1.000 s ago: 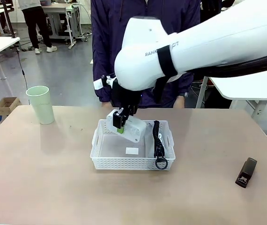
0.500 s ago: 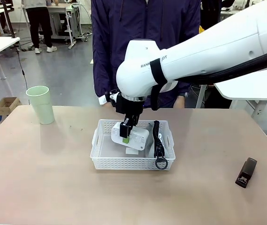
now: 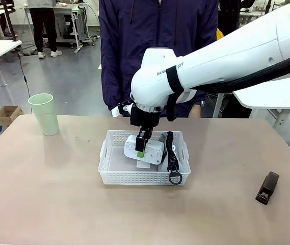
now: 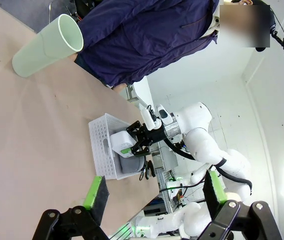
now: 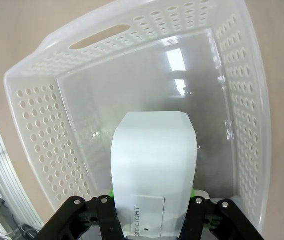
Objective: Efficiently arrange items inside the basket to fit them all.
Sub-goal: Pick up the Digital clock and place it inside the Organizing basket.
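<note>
basket: white plastic, perforated walls, floor glossy with light reflections
small white box: smooth, matt
cup: pale green plastic, satin
table: beige, smooth, matt
person's jacket: dark cloth

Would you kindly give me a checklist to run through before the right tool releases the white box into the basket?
1. Grip: right tool shut on the white box: ok.
2. Box within the rim of the basket: ok.
3. Box resting on the basket floor: cannot tell.
4. Box apart from the upright pouch at the right wall: cannot tell.
5. Packing of the cup and stapler: not ok, both are out on the table.
6. Other arm: left tool open and away from the basket: ok.
</note>
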`<act>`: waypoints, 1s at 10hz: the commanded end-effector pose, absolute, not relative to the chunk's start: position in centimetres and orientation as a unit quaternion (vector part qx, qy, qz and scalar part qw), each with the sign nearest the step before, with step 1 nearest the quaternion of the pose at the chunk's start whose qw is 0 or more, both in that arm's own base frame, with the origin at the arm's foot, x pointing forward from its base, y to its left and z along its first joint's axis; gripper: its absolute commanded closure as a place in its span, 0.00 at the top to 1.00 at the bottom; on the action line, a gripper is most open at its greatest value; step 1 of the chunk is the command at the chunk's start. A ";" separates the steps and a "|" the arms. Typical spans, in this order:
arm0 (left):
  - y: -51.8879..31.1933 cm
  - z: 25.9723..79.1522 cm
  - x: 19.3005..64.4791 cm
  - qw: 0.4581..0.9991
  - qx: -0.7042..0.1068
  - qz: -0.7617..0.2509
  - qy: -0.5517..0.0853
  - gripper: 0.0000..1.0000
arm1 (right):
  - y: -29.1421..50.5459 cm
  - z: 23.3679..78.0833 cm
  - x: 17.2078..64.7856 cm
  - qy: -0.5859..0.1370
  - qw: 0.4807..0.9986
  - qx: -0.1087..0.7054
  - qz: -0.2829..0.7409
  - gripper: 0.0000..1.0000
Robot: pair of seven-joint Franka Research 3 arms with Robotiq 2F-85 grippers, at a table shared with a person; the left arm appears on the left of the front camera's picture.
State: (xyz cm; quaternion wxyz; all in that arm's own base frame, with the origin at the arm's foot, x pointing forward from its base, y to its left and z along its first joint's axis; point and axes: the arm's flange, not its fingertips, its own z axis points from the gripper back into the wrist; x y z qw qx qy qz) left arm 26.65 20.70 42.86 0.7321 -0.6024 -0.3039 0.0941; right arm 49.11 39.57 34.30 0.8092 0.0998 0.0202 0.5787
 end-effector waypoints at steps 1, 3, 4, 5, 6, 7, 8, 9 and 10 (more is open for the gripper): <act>20.5 42.9 26.6 0.725 -0.606 0.087 -0.315 1.00 | 38.8 33.3 48.7 0.001 0.790 0.130 0.600 0.51; 20.5 42.9 26.6 0.725 -0.606 0.087 -0.315 1.00 | 38.9 33.2 48.7 -0.012 0.788 0.134 0.601 0.51; 20.5 42.9 26.6 0.725 -0.606 0.087 -0.315 1.00 | 38.9 33.1 48.6 -0.020 0.788 0.132 0.601 0.51; 20.5 42.9 26.6 0.725 -0.606 0.087 -0.315 1.00 | 38.9 33.0 48.6 -0.018 0.788 0.132 0.601 0.51; 20.5 42.9 26.6 0.725 -0.606 0.087 -0.315 1.00 | 38.8 32.9 48.6 -0.016 0.791 0.129 0.598 0.51; 20.5 42.9 26.6 0.725 -0.606 0.087 -0.315 1.00 | 38.8 32.6 48.7 -0.011 0.790 0.135 0.598 1.00; 20.5 42.9 26.6 0.725 -0.606 0.087 -0.315 1.00 | 38.7 32.5 48.7 -0.011 0.789 0.139 0.598 1.00; 20.5 42.9 26.6 0.725 -0.606 0.087 -0.315 1.00 | 38.6 32.5 48.7 -0.013 0.789 0.140 0.598 1.00; 20.5 42.9 26.6 0.725 -0.606 0.087 -0.315 1.00 | 38.5 32.6 48.7 -0.018 0.790 0.136 0.598 1.00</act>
